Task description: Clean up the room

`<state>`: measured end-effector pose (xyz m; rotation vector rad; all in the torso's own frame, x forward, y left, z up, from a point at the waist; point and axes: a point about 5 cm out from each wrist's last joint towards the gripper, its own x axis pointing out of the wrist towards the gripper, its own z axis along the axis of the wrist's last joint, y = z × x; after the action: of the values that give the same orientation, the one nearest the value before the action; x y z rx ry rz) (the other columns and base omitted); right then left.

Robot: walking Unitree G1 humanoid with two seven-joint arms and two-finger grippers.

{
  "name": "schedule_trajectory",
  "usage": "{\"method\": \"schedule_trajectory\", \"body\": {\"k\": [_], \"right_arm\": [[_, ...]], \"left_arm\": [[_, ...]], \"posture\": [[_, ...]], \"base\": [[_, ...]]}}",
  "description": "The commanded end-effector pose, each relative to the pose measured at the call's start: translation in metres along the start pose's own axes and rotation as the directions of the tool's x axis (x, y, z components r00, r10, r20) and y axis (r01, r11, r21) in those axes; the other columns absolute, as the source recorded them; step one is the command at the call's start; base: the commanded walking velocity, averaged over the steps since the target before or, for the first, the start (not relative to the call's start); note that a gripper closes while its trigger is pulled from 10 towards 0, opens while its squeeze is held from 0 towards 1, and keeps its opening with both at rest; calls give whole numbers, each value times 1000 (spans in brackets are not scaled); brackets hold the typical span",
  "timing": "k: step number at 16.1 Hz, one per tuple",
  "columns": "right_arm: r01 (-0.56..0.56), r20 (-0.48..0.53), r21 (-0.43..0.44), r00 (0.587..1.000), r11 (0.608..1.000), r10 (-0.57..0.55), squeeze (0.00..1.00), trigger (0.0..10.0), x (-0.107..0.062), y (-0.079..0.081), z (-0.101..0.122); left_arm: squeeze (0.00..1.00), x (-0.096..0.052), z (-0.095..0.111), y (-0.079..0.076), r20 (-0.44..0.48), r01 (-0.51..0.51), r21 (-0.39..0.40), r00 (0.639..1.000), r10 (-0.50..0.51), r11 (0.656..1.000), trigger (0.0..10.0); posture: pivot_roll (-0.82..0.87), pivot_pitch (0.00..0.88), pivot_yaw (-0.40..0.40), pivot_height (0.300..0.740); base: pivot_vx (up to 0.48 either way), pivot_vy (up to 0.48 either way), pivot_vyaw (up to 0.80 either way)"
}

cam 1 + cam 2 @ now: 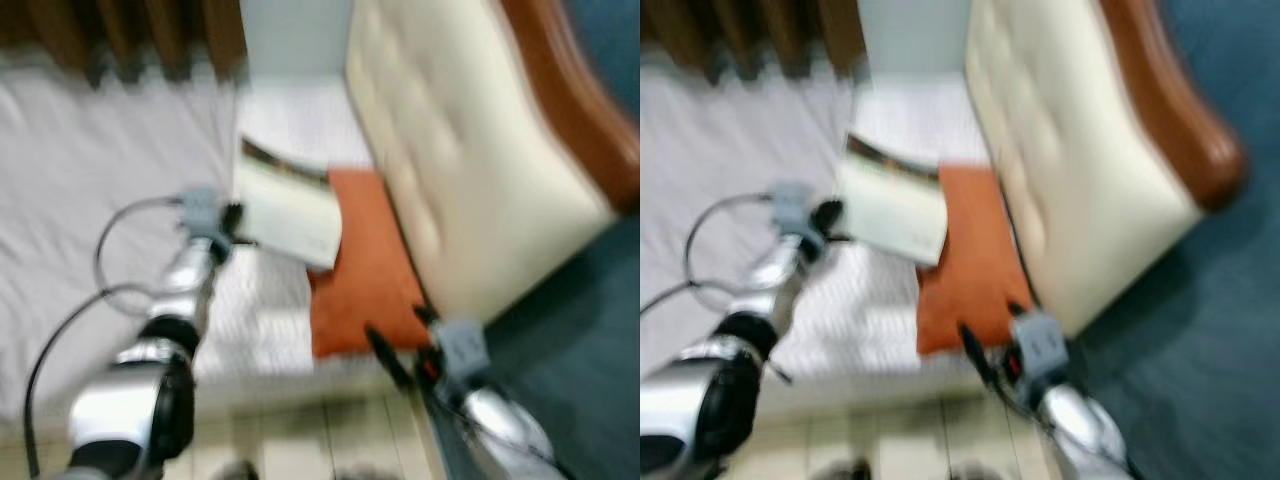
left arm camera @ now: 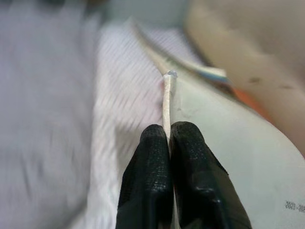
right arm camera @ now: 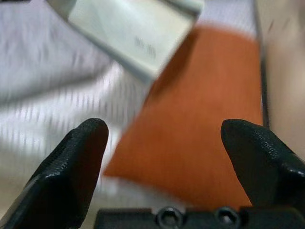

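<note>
Covering most of the scene, a bed with a white finely striped sheet (image 1: pixel 110 200) is seen, blurred by camera motion. Beside it, on the robot's right, a cream tufted headboard with a brown wooden frame (image 1: pixel 450 150) is set, and dark teal carpet (image 1: pixel 590 330) lies past it. An orange rectangular cushion (image 1: pixel 365 260) is laid on the bed against the headboard. A cream-covered thin booklet (image 1: pixel 288 212) is held partly over the far half of the cushion's left side, pinched at its edge by the left gripper (image 2: pixel 169 138), whose fingers are pressed together on the cover. The right gripper (image 3: pixel 164 143) is held near the cushion's lower end, its fingers spread wide with nothing between them.
</note>
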<state>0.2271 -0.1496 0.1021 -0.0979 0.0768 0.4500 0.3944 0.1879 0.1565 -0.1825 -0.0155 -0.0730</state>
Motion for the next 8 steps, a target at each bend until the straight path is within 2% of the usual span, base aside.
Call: {"method": "schedule_trajectory", "body": {"k": [1, 2, 4, 6, 8], "right_arm": [[-12, -26, 4, 1000, 1000, 12, 0, 10000, -12, 0, 4], [-23, -42, 15, 999, 1000, 24, 0, 10000, -18, 4, 6], [-53, -64, 28, 996, 998, 55, 0, 10000, -22, 12, 8], [-54, -72, 28, 996, 998, 56, 0, 10000, -22, 13, 9], [-54, -84, 46, 995, 997, 58, 0, 10000, -21, 17, 12]], "left_arm": [[0, -16, -34, 15, -108, -80, -53, 991, 74, 995, 10000], [0, -29, -50, 31, -165, -133, -1, 978, 131, 991, 10000], [0, -56, -74, 63, -255, -248, 55, 933, 253, 967, 10000], [0, -61, -78, 68, -274, -270, 68, 921, 278, 961, 10000], [0, -67, -83, 76, -313, -279, 134, 898, 308, 951, 10000]], "posture": [[-355, 555, -197, 740], [-378, 580, -221, 740], [-371, 612, -229, 740], [-368, 611, -226, 740], [-347, 593, -203, 740]], "base": [[0, 0, 0], [0, 0, 0], [0, 0, 0], [0, 0, 0], [0, 0, 0]]}}
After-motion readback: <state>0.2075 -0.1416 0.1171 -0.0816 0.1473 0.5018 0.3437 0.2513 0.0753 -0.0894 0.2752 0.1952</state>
